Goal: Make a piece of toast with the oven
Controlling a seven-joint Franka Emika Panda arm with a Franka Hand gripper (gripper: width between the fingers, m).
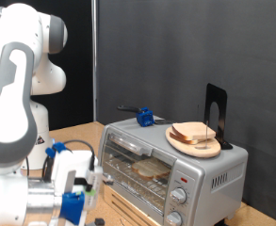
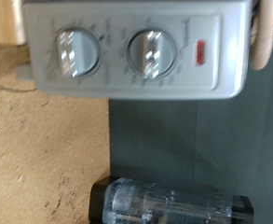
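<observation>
My gripper (image 1: 78,193) sits low at the exterior view's bottom left, in front of the oven (image 1: 170,162), close to its door side. My fingers are wide apart; the blue-tipped end is partly cut off by the frame edge. In the wrist view I see a dark block with a clear ribbed part (image 2: 173,201), probably part of my hand, blurred, nothing visibly between the fingers.

Wrist view looks straight at the oven's control panel (image 2: 136,51): two round silver knobs (image 2: 77,51) side by side, small red light (image 2: 202,51) beside the second knob. Not touching either knob as far as I can see.

Piece of toast (image 1: 152,169) lies inside the oven on the wire rack (image 1: 142,175), seen through the glass door, door looks shut. On top of the oven sits a wooden plate (image 1: 196,142) with stacked bread slices (image 1: 191,133). A black stand (image 1: 216,113) rises just behind the plate. A blue object (image 1: 145,118) sits at the back of the oven's top towards the exterior view's left. Wooden table (image 1: 76,132) underneath, dark backdrop behind.
</observation>
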